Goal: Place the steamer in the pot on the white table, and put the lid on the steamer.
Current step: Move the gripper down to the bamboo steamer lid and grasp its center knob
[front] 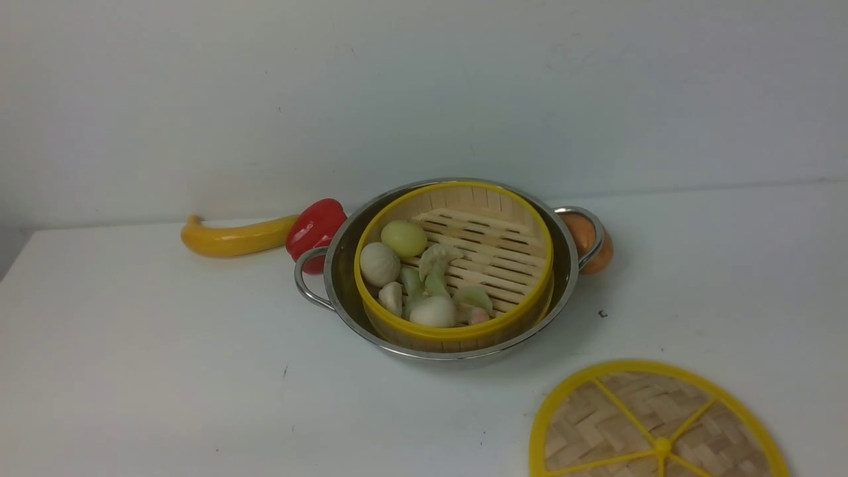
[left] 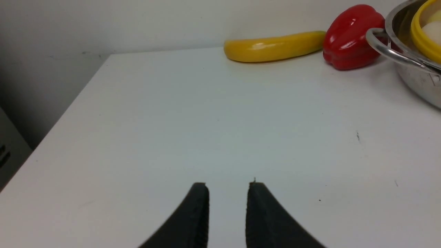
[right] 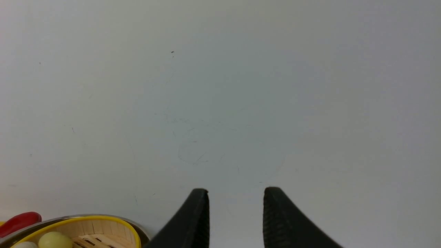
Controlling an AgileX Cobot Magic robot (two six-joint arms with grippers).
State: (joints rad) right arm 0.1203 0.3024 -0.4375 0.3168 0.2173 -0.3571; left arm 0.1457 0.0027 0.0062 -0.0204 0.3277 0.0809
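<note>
Front view: the steamer (front: 457,265) already sits in the pot (front: 342,275). The lid (front: 656,424) lies flat on the white surface (front: 132,371), near right, apart from the pot.

Left wrist view: the left gripper (left: 228,193) is narrowly parted and empty.

Right wrist view: the right gripper (right: 236,196) is likewise parted and empty. Next, I think, it must take the lid.
</note>
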